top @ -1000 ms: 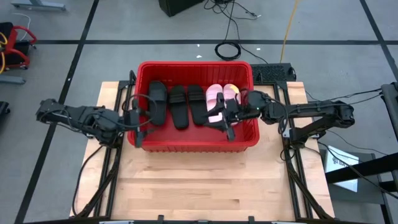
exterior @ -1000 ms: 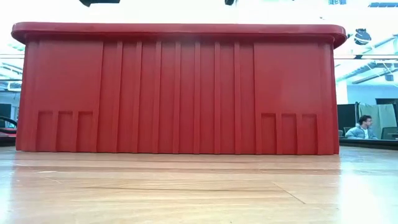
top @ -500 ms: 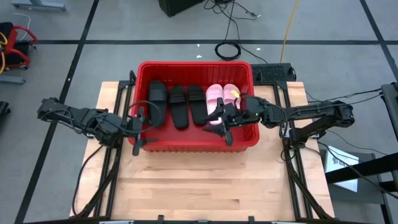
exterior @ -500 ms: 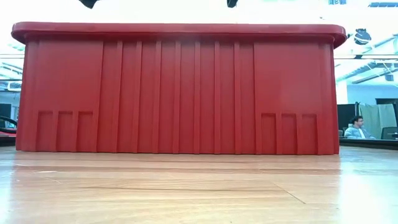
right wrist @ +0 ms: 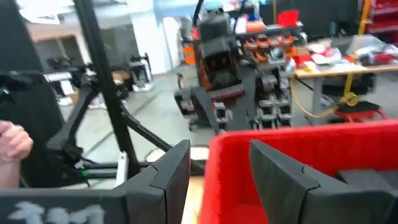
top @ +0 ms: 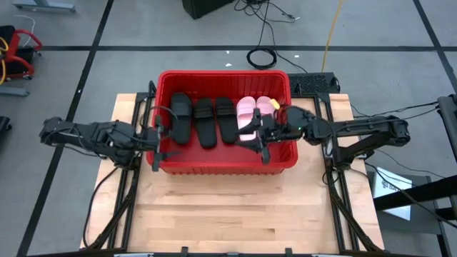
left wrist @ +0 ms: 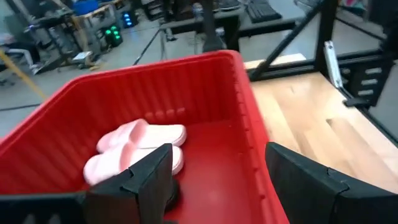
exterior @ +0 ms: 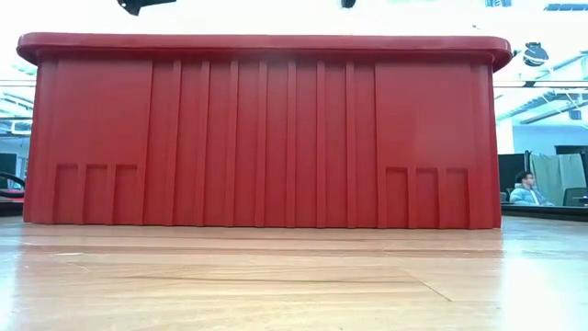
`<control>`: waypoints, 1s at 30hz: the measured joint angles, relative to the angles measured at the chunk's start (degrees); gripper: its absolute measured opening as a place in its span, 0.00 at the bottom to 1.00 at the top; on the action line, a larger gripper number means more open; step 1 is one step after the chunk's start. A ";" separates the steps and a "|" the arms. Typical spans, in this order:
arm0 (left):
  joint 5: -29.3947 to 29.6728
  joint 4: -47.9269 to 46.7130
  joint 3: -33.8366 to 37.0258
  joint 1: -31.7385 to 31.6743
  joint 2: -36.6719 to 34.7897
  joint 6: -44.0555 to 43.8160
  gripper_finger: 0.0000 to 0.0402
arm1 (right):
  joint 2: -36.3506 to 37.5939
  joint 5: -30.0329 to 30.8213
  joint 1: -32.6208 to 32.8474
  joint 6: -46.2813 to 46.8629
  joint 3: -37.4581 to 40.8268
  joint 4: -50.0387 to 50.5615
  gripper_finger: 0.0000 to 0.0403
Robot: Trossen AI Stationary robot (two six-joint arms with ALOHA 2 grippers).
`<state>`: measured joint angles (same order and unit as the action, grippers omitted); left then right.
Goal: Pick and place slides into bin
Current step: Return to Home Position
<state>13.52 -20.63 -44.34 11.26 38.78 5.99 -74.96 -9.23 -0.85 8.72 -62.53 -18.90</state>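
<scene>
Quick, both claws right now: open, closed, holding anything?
Left claw: open, empty, at the bin's left rim.
Right claw: open, empty, above the bin.

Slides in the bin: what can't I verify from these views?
- Low view: the bin wall hides every slide.
- High view: three black slides and two pink slides show; the right gripper covers where a fourth black might lie.
- Left wrist view: the left gripper blocks the bin's near floor.
- Right wrist view: the picture's edge cuts off the bin's inside.

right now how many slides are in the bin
5 seen in the bin: three black slides side by side, two pink slides beside them; the right gripper may hide another.
</scene>
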 joint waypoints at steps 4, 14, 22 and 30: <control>-0.22 -1.56 0.02 -1.85 -3.33 -0.27 0.63 | 2.12 0.01 -1.37 -0.51 -0.01 4.97 0.39; -1.11 -0.79 2.54 -7.08 -6.81 1.86 0.63 | 3.44 -0.17 -4.01 -2.46 -0.01 8.63 0.39; -4.39 -5.44 2.54 -8.12 -12.80 1.02 0.63 | 12.49 -4.81 -5.85 -1.16 6.38 7.26 0.39; -6.93 -7.56 2.54 -8.12 -16.10 1.01 0.63 | 30.31 -4.51 -6.33 2.30 22.03 -7.84 0.39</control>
<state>6.59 -28.18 -41.80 3.14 22.68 7.01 -44.65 -13.74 -7.18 11.02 -40.50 -26.75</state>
